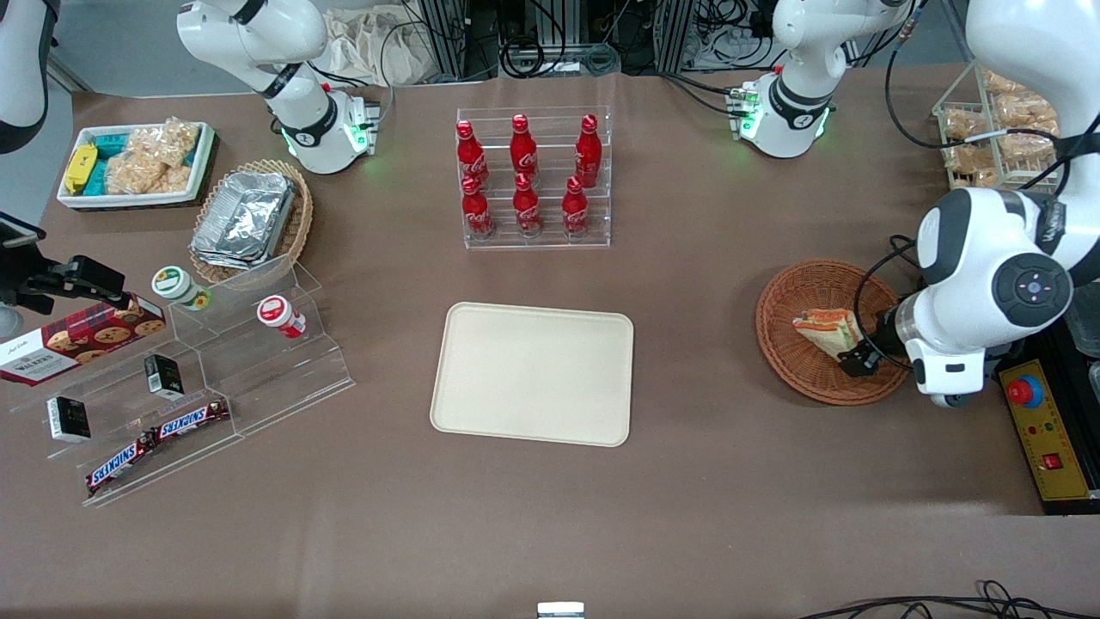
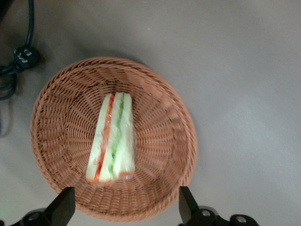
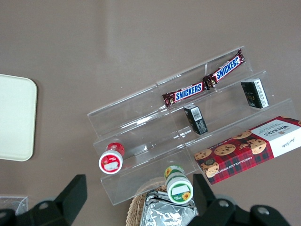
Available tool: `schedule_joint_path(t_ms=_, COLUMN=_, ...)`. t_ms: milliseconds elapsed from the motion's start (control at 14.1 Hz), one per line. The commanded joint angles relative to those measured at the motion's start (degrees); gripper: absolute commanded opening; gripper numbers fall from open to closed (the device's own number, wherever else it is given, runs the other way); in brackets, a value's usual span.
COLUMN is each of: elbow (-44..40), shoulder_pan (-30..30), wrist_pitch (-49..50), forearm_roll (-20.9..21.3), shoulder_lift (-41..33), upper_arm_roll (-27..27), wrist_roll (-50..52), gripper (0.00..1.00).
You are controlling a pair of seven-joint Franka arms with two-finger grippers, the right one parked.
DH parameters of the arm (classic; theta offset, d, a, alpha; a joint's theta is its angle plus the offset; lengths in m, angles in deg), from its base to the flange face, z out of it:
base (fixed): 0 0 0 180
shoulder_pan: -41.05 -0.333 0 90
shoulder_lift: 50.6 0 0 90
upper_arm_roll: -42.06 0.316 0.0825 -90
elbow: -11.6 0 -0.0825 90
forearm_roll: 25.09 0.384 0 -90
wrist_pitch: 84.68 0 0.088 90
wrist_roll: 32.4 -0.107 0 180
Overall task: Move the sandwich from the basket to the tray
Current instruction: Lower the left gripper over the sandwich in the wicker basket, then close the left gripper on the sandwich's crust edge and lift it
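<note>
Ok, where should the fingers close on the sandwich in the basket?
Come straight down with the open gripper and pinch the sandwich across its two flat bread faces, mid-length. It lies with its layered edge up in the basket, so those faces stand clear for the fingers.

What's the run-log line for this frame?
phase: pre-grasp | claw: open, above basket | sandwich: in basket, not held | tray: bare

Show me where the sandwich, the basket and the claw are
sandwich (image 2: 112, 137), left wrist view, on the middle filling stripes.
basket (image 2: 181, 123), left wrist view, on its woven rim.
claw (image 2: 126, 207), left wrist view, open above the basket, midway between its fingertips.
</note>
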Motion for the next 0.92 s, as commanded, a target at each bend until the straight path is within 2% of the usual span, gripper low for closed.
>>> schedule_joint_path(t_ms=0, elbow=13.0, shoulder_pan=-4.9, wrist_pitch=-11.6, forearm_roll=0.3, shoulder_lift=-4.8, upper_arm_roll=-0.3, wrist_roll=1.2, gripper=0.99)
schedule_joint_path(t_ms=142, elbow=17.7, shoulder_pan=-6.3, wrist_pitch=-19.0, forearm_roll=0.3, shoulder_lift=-4.7, upper_arm_roll=-0.2, wrist_roll=1.3, gripper=0.99)
schedule_joint_path(t_ms=425, elbow=17.6, shoulder_pan=-6.7, wrist_pitch=-20.0, forearm_roll=-0.8, shoulder_lift=-3.6, upper_arm_roll=-0.3, wrist_roll=2.0, gripper=0.99)
schedule_joint_path(t_ms=637, elbow=17.9, shoulder_pan=-6.1, wrist_pitch=-19.9, forearm_roll=-1.6, shoulder_lift=-3.6, upper_arm_roll=-0.6, wrist_roll=6.6, gripper=0.99)
schedule_joint_path(t_ms=850, elbow=18.1, shoulder_pan=-5.1, wrist_pitch=-20.3, forearm_roll=-3.9, shoulder_lift=-2.2, upper_arm_roll=-0.8, wrist_roll=7.9, gripper=0.99)
